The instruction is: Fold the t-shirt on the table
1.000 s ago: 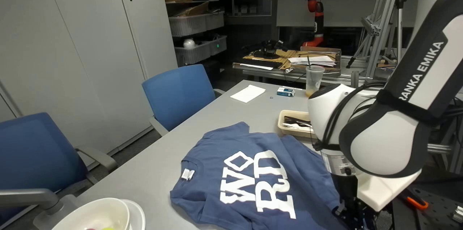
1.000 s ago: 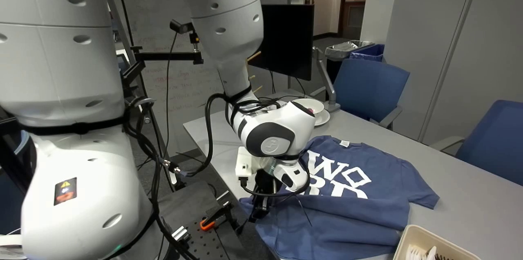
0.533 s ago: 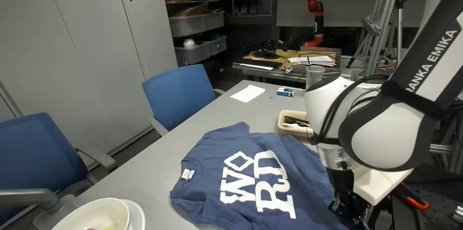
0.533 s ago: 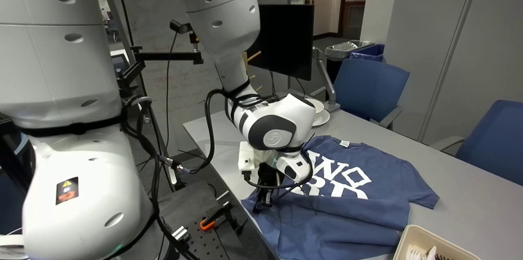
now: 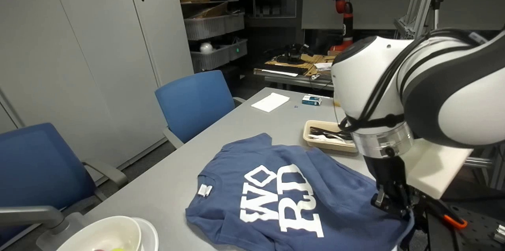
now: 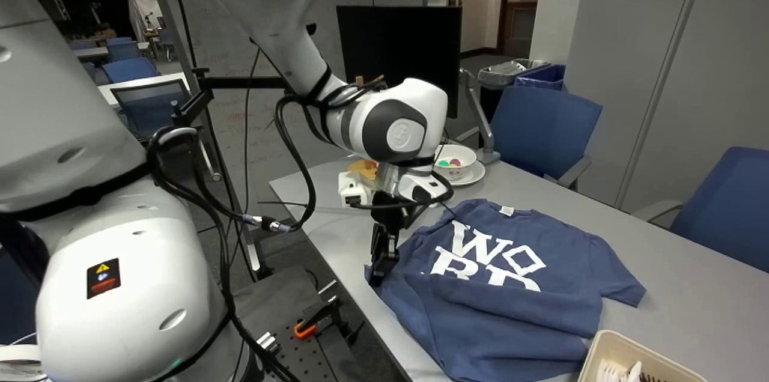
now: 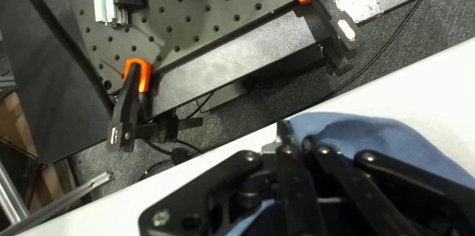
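A blue t-shirt with white lettering lies spread on the table in both exterior views (image 5: 339, 203) (image 6: 504, 328). Its hem side is rumpled towards the robot's edge of the table. My gripper (image 5: 406, 209) is at a hem corner of the shirt, and it also shows in the other exterior picture (image 6: 383, 271). The shirt's edge rises to the fingers there. In the wrist view, the fingertips (image 7: 297, 139) are close together with blue cloth (image 7: 371, 135) between and beside them. The gripper is shut on the cloth. The far end of the shirt lies flat.
A beige cutlery box (image 5: 329, 146) stands beside one sleeve. A white bowl (image 5: 102, 235) on a plate stands past the collar side. Paper (image 5: 270, 102) and a small box (image 5: 311, 100) lie farther off. Orange clamps (image 7: 137, 74) sit on the robot's mount across a gap from the table edge.
The arm has risen and my gripper has moved up, drawing the held hem corner up with it. The rest of the shirt has stayed in place.
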`<action>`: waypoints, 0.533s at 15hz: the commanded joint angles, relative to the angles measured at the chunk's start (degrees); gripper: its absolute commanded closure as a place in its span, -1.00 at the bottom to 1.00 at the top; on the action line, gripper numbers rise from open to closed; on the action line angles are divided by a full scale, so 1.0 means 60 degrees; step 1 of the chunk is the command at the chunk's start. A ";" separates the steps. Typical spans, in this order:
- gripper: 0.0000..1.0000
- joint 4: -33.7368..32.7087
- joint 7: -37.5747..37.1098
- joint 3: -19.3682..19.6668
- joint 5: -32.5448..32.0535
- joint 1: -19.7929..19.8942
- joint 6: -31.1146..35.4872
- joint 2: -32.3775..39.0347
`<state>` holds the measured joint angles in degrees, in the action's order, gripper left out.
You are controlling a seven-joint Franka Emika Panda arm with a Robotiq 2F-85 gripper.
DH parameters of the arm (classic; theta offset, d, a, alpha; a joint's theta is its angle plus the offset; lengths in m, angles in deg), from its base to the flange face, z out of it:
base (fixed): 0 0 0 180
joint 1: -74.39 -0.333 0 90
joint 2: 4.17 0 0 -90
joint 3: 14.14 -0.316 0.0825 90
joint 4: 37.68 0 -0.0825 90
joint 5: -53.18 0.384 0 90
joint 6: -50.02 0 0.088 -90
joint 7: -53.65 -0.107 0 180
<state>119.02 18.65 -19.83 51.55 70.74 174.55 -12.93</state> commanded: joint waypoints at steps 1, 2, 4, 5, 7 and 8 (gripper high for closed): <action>0.98 -0.0547 -0.0769 -0.0716 -0.0377 -0.0277 -0.0923 -0.1031; 0.98 -0.0845 -0.0910 -0.0907 -0.0354 -0.0308 -0.0825 -0.1046; 0.98 -0.1309 -0.1188 -0.1213 -0.0342 -0.0335 -0.0238 -0.1056; 0.98 -0.1500 -0.1323 -0.1316 -0.0371 -0.0319 0.0045 -0.1038; 0.98 -0.1939 -0.1674 -0.1473 -0.0678 -0.0194 0.0612 -0.0841; 0.98 -0.2090 -0.1905 -0.1533 -0.1030 -0.0105 0.0878 -0.0779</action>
<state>109.59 11.08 -28.00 49.98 69.12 176.36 -19.02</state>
